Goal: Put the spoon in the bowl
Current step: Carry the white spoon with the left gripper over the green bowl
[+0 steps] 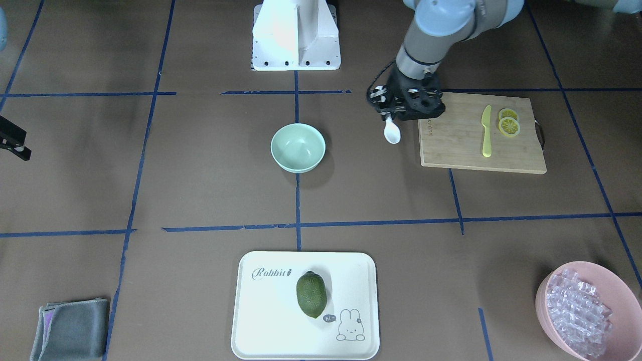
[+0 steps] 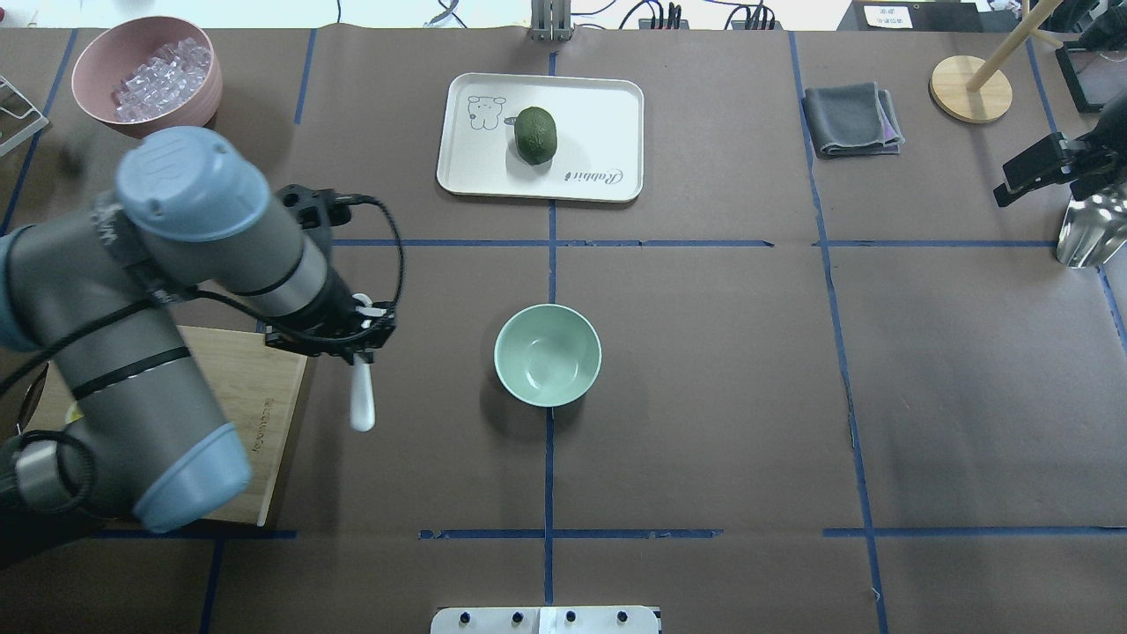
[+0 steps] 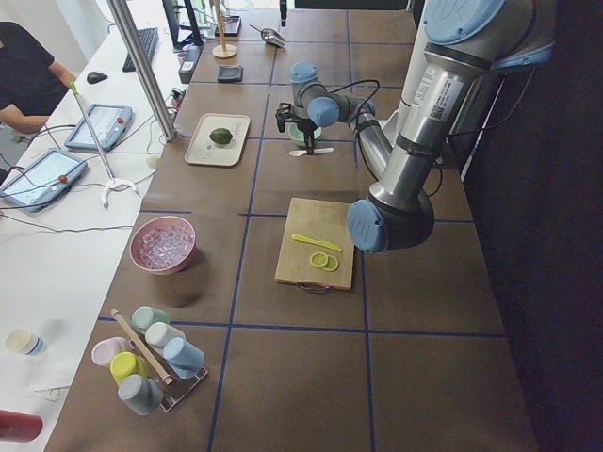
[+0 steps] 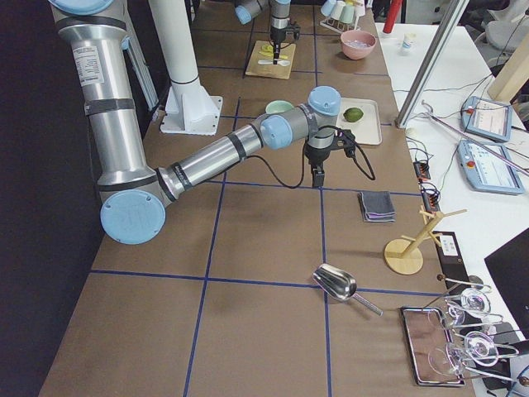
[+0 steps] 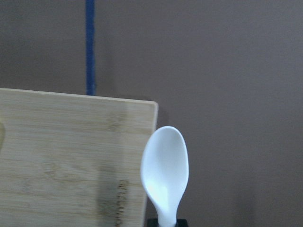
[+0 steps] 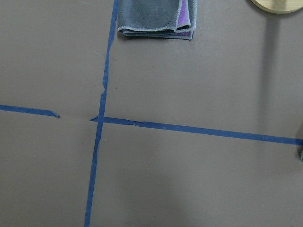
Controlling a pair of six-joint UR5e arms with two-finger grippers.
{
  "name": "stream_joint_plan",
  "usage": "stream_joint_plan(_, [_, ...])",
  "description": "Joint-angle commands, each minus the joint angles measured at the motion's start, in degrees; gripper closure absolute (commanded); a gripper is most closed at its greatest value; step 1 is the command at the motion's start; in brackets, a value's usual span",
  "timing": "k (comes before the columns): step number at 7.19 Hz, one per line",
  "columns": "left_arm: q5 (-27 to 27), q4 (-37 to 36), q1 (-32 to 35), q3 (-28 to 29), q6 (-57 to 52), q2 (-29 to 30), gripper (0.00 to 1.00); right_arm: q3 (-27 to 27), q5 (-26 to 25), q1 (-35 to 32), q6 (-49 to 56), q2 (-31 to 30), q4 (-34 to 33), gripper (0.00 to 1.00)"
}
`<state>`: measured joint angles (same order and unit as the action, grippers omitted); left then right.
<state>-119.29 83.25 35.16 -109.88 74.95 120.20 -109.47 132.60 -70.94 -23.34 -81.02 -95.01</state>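
While the left gripper (image 2: 359,355) hangs just off the corner of the bamboo cutting board (image 1: 451,145), its fingers are clamped on the handle of the white plastic spoon (image 2: 361,401). The oval head sticks out free below them. Read as a dial from behind the robot, with twelve o'clock pointing away from its base, the spoon sits at about nine o'clock from the mint-green bowl (image 2: 548,352) and well apart from it. Its head points toward twelve. From where I stand it looks lifted clear of the table, not resting on it. The bowl is empty, so I judge the pick-up done and the carry as the step in hand. Next the arm needs to travel toward three o'clock until the spoon's head is over the bowl's mouth. It should then lower or tip the spoon so the head goes inside before the fingers let go. The spoon looks long beside the bowl, so it may end up leaning on the rim. The right gripper (image 4: 318,171) hovers far off near the grey cloth (image 2: 850,119), and it is released
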Motion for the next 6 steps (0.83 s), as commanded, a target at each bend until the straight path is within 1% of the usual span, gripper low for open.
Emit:
stream_joint_plan(1, [0.38, 6.18, -4.38, 11.64, 11.39, 11.24, 1.00, 0.22, -0.06, -1.65, 5.20, -2.63, 0.18, 0.01])
stream_joint_plan(2, [0.46, 8.66, -5.35, 17.88, 13.80, 15.72, 1.00, 0.39, -0.15, -3.48, 9.76, -4.56, 0.18, 0.01])
stream_joint_plan(3, [0.47, 9.56, -5.63, 19.16, 14.08, 16.81, 1.00, 1.00, -0.15, -5.07, 12.16, -5.54, 0.18, 0.01])
stream_joint_plan(4, [0.47, 9.57, -5.63, 19.26, 14.08, 16.91, 1.00, 1.27, -0.15, -6.04, 14.27, -6.59, 0.18, 0.01])
stream_joint_plan(5, [0.47, 9.57, -5.63, 19.44, 14.08, 17.00, 1.00, 1.19, -0.15, -6.14, 14.38, -6.69, 0.18, 0.01])
stream_joint_plan(6, [0.47, 9.74, -5.72, 19.79, 14.08, 17.00, 0.91, 1.19, -0.15, -6.23, 14.38, -6.60, 0.18, 0.01])
